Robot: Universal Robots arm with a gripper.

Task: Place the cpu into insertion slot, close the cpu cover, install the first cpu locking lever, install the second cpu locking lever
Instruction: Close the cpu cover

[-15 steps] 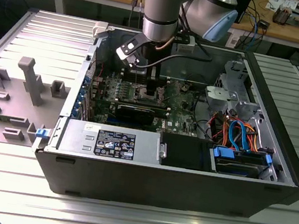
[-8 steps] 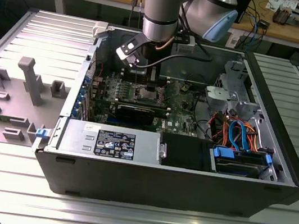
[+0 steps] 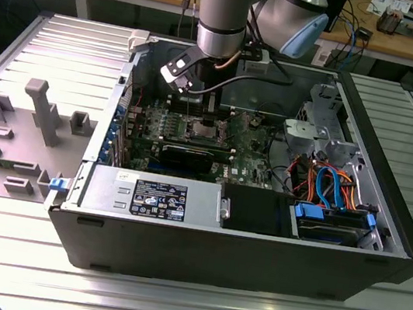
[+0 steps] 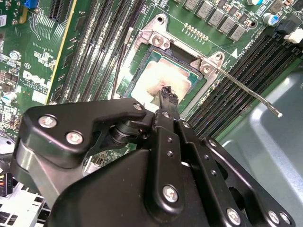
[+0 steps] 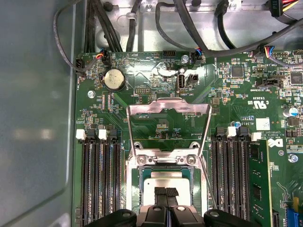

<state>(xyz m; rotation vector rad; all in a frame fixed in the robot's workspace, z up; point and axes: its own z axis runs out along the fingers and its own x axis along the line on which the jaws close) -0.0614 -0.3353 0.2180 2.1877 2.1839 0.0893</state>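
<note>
The hand (image 5: 165, 194), pinched narrow, has its tips at the chip (image 5: 154, 179), which lies in the socket (image 5: 134, 187) mid-way across the circuit board (image 5: 156, 71). Pressing off-centre could tilt it and damage the socket. The cover (image 5: 189, 108) stands open.

Open computer case (image 3: 176, 245) is viewed in the exterior view from above and outside one long wall, at a distance. Motherboard (image 5: 142, 101) is looked down on from close range in both wrist views. The cpu (image 4: 161, 75) in the insertion slot (image 5: 134, 184) is shared by both, with the gripper (image 5: 165, 191) cut off at the frame edge.
</note>
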